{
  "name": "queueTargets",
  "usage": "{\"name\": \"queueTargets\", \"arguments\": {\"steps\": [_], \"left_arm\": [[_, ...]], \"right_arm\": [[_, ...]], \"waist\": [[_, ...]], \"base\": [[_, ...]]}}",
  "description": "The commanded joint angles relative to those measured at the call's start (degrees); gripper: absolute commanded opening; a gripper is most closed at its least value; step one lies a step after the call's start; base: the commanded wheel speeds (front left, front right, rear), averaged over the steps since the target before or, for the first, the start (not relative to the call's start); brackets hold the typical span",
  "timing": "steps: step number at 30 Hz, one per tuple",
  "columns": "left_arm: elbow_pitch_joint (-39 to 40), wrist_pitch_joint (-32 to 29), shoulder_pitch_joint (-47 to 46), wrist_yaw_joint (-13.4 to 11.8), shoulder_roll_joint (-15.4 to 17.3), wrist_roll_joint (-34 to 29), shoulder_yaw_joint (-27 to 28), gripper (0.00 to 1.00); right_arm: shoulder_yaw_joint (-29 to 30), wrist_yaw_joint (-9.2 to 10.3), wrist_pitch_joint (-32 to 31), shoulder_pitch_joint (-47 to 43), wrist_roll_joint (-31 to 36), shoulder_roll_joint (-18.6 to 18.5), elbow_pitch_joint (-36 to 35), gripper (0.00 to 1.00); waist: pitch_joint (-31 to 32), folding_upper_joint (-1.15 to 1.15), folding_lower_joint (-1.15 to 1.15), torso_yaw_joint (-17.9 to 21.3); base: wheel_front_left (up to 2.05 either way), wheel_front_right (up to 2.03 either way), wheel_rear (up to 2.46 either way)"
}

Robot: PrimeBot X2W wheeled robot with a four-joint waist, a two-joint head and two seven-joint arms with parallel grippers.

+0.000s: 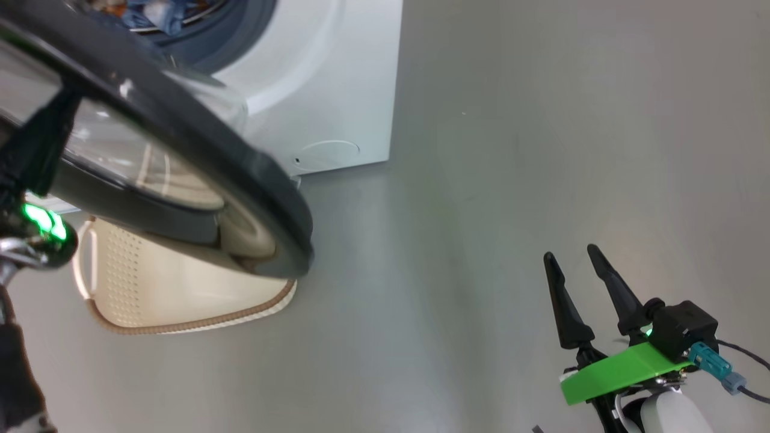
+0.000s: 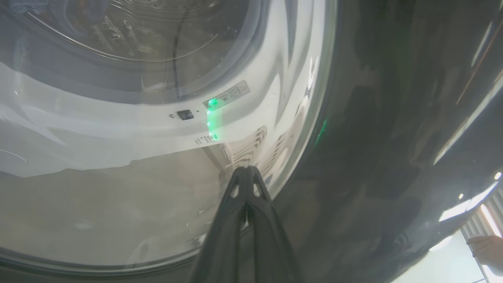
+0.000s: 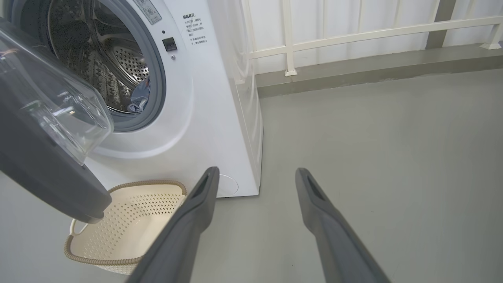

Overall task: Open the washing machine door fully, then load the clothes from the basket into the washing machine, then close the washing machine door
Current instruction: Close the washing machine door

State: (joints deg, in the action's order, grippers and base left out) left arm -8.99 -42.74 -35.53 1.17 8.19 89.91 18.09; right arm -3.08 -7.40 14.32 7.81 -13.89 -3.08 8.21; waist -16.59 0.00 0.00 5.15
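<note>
Head view looks down on the washing machine door, swung out from the washing machine so that its wide black rim and bulging glass hang over the basket. The basket sits on the grey floor just in front of the machine, below the door, with its brown woven rim and one side handle showing. Blue clothes lie inside the machine, past the blue-grey gasket at the top edge of that view. The right wrist view also shows a blue bundle low in the steel drum.

The left claw — fingers pressed flat together, gripping nothing — points at the outer face of the door. Its tips are right where the clear glass meets the black rim, and I cannot tell whether they touch it. Through the glass the left wrist view shows the machine's white front and a small dark latch socket, with a green glint beside it.

The right claw is spread wide with nothing between its fingers, hovering over the floor well to the right of the machine, apart from door and basket. Its own wrist view has the door at the left, partly open, with the basket beneath its lower edge — the round filter cap is low on the machine's front, and a white railing stands behind.
</note>
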Motion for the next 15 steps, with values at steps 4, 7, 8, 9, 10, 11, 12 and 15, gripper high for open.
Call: {"name": "queueTargets", "arguments": {"steps": [4,7,8,9,10,11,12,15], "left_arm": [[-1.2,1.6,-4.3,0.9,2.5,-1.5,1.4,0.0],[-3.2,2.7,-5.7,1.6,2.9,-2.1,1.6,0.0],[-3.9,2.9,-6.1,1.8,3.0,-2.3,1.6,0.0],[-4.6,3.1,-6.5,2.2,3.1,-2.5,1.6,0.0],[-5.2,3.3,-6.7,2.5,3.1,-2.6,1.6,0.0],[-5.8,3.5,-7.0,2.8,3.2,-2.7,1.6,0.0],[-6.2,3.7,-7.2,3.1,3.1,-2.8,1.7,0.0],[-7.1,4.1,-7.4,3.9,2.8,-3.0,1.4,0.0]], "right_arm": [[-1.5,-0.09,0.7,1.6,-0.5,0.2,-1.6,1.0],[-1.6,-0.09,0.7,1.8,-0.8,0.2,-1.8,1.0],[-1.6,-0.09,0.7,1.9,-0.9,0.2,-1.8,1.0],[-1.6,-0.09,0.7,2.0,-1.0,0.2,-1.9,1.0],[-1.5,-0.09,0.7,2.0,-1.1,0.2,-1.9,1.0],[-1.5,-0.09,0.7,2.1,-1.2,0.2,-1.9,1.0],[-1.5,-0.09,0.7,2.1,-1.2,0.2,-2.0,1.0],[-1.3,-0.09,0.7,2.3,-1.4,0.2,-1.8,1.0]], "waist": [[-1.6,0.0,0.0,1.5],[-2.2,0.0,0.0,2.0],[-2.4,0.0,0.0,2.1],[-2.6,0.0,0.0,2.2],[-2.7,0.0,0.0,2.2],[-2.8,0.0,0.0,2.3],[-2.9,0.0,0.0,2.3],[-2.7,0.0,0.0,2.1]], "base": [[0.0,0.0,0.0],[0.0,0.0,0.0],[0.0,0.0,0.0],[0.0,0.0,0.0],[0.0,0.0,0.0],[0.0,0.0,0.0],[0.0,0.0,0.0],[0.0,0.0,0.0]]}}
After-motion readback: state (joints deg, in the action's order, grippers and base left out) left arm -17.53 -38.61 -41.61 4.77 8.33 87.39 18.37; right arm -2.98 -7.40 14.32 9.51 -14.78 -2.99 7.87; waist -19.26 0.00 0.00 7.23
